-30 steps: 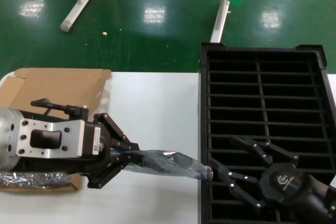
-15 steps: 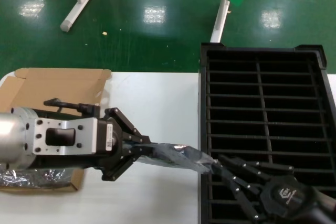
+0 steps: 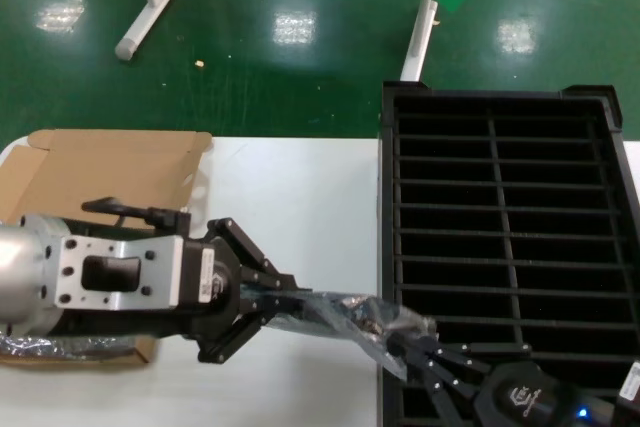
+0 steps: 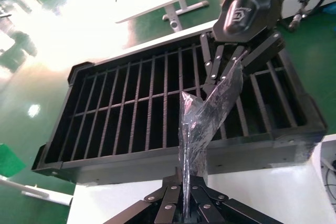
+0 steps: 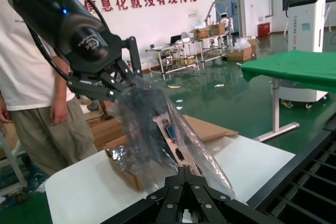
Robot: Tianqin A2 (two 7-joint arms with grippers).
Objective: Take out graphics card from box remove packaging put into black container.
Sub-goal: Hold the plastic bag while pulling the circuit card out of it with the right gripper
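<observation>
Now that the right gripper point(image 3: 405, 339) has closed in and pinched the packaging's point(image 3: 340, 312) far end, opposite the left gripper's point(image 3: 268, 297) clamped jaws, unbagging can begin.

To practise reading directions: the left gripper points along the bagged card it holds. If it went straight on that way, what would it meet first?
The left gripper, shut on the plastic bag, points at the right gripper pinching the bag's far end. That would likely come first, right by the black crate's near wall, though depth is unclear.
</observation>
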